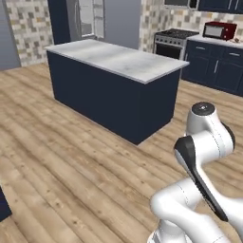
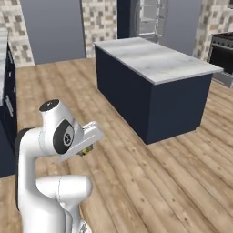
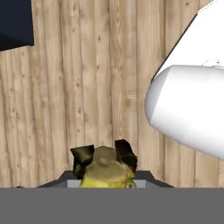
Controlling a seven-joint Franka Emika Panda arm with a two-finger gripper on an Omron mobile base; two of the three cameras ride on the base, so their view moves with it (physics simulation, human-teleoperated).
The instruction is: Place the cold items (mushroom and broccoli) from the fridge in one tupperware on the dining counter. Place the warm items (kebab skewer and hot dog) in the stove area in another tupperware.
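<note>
while it hangs over the wood floor (image 3: 87,87), the gripper (image 3: 104,156) clamps the broccoli (image 3: 106,173).

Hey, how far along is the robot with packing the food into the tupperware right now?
Nothing looks packed yet: no tupperware or food shows on the grey marble island counter. In hand: the gripper is shut on a lumpy yellow-green food item, possibly the broccoli or mushroom, carried low over the wooden floor. Left: placing it, then the other cold item and both warm ones.
</note>
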